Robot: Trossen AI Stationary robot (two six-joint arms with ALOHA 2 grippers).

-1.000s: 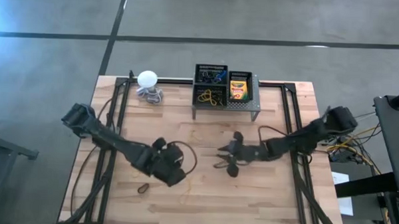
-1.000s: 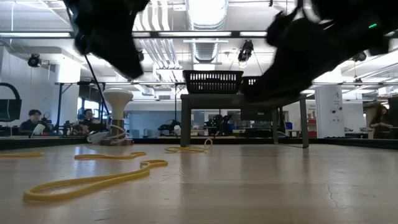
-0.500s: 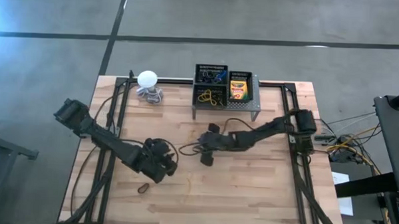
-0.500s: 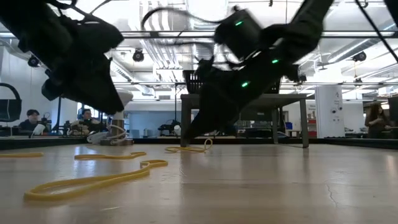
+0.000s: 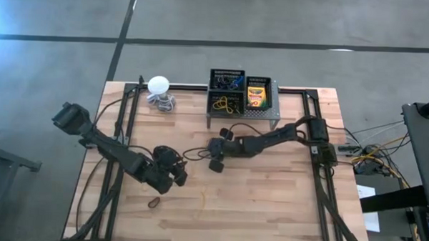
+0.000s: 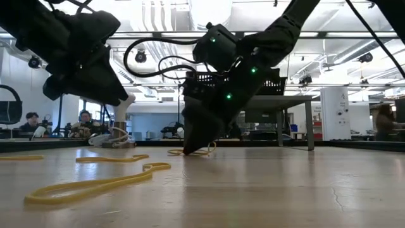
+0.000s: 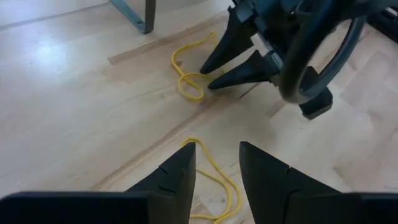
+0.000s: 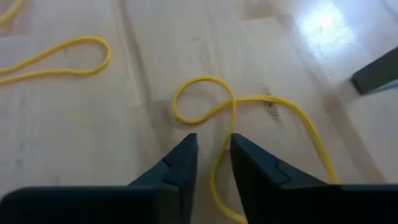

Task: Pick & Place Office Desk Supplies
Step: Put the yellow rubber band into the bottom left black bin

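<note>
1. Bearing everything, the table (image 5: 283,209) carries a grey stand (image 5: 242,116) at its far edge, lifting the mesh bins (image 5: 226,81) clear;
2. right gripper (image 8: 211,163), tips down mid-table, straddles a yellow rubber band (image 8: 205,99), fingers narrowly parted, grasping nothing yet;
3. left gripper (image 7: 216,165) waits nearby, parted, empty;
4. band: thin, twisted into a loop, lying flat.
</note>
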